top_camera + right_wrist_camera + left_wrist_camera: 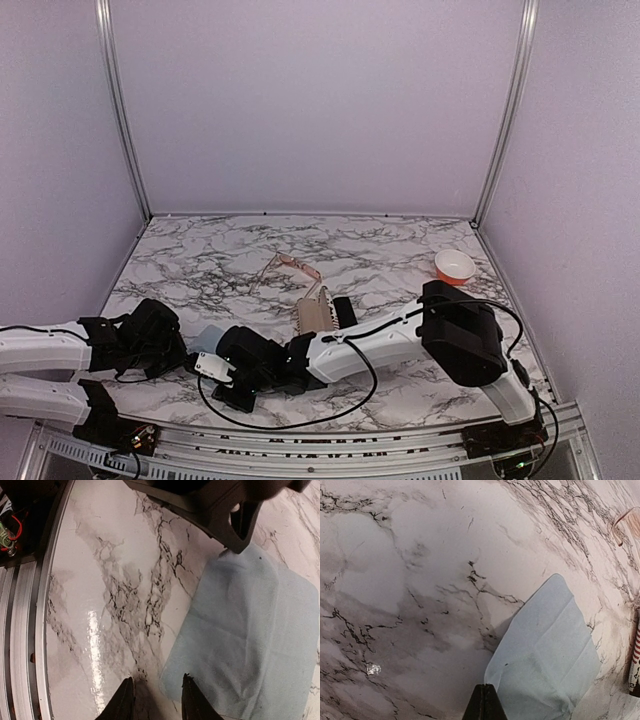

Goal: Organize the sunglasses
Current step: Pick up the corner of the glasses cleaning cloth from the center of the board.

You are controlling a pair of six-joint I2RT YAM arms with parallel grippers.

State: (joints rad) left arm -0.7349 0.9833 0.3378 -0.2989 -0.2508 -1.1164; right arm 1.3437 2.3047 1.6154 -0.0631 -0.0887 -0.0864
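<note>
While low over marble-print table [200,260], lilac walls [320,100] around, left gripper [486,702] tight together, right gripper [157,700] agape at blue cloth [250,630]

**Finding 1.** On the marble-patterned bench [400,250], the thin wire-framed sunglasses with pinkish-brown lenses [291,265] lie near the centre.

**Finding 2.** Just before them, toward the near edge, lies the stars-and-stripes patterned case [317,314]. The black oblong case [345,308] lies just beside it on the right.

**Finding 3.** The small orange bowl with a white inside [454,266] stands near the right edge, toward the far right corner, well apart from both cases.

**Finding 4.** The pale blue square cloth [250,630] lies flat close to the near edge, left of the cases.

**Finding 5.** The left tool [485,700] is at the cloth's left side. The right tool [158,680] is at the cloth's right side, by the nearer corner.
</note>
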